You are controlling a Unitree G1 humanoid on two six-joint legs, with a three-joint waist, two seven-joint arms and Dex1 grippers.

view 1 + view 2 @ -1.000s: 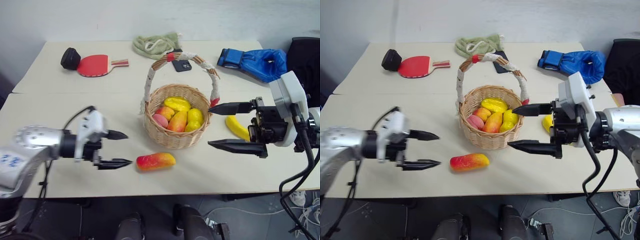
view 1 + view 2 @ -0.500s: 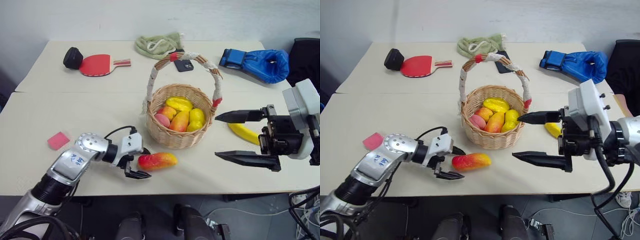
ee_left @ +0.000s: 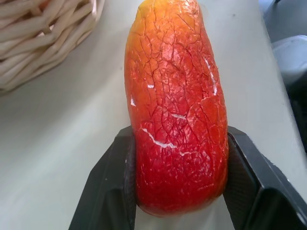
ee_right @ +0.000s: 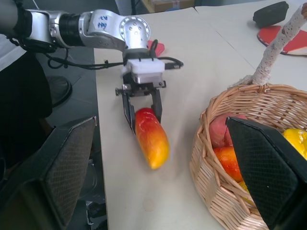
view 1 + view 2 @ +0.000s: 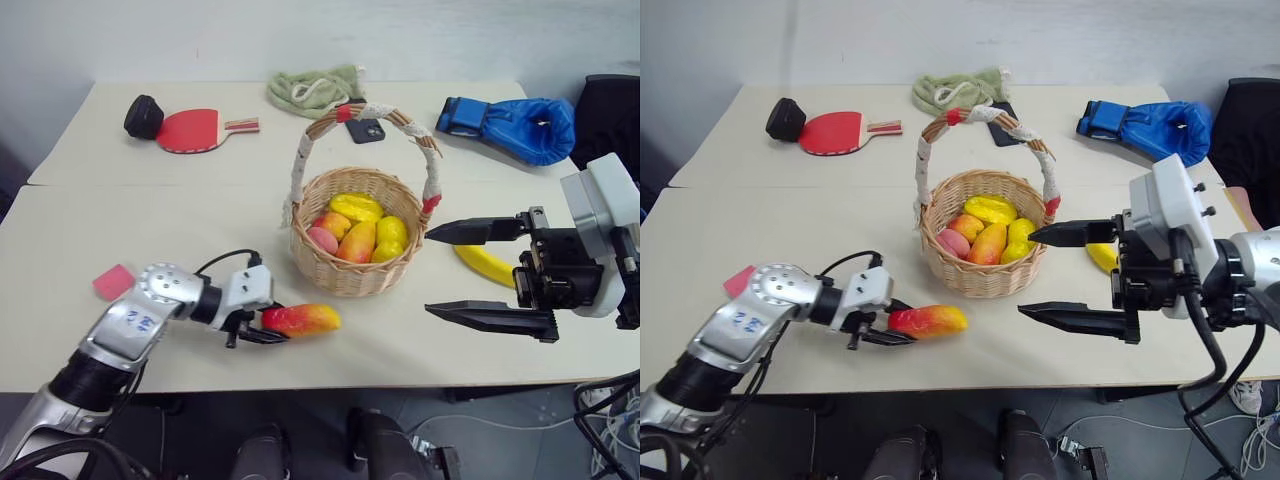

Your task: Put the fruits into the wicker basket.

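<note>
Two arms reach over the table in the head views. The left gripper has its fingers clamped on the red end of the mango, which lies on the table in front of the basket. The right gripper hangs spread wide, holding nothing, above the banana beside the basket. Several fruits sit inside the basket.

Left wrist view: both black fingers press the mango's sides.

Right wrist view: the mango rests near the basket wall, pinched by the left gripper.

Red-to-yellow mango, tan basket
</note>
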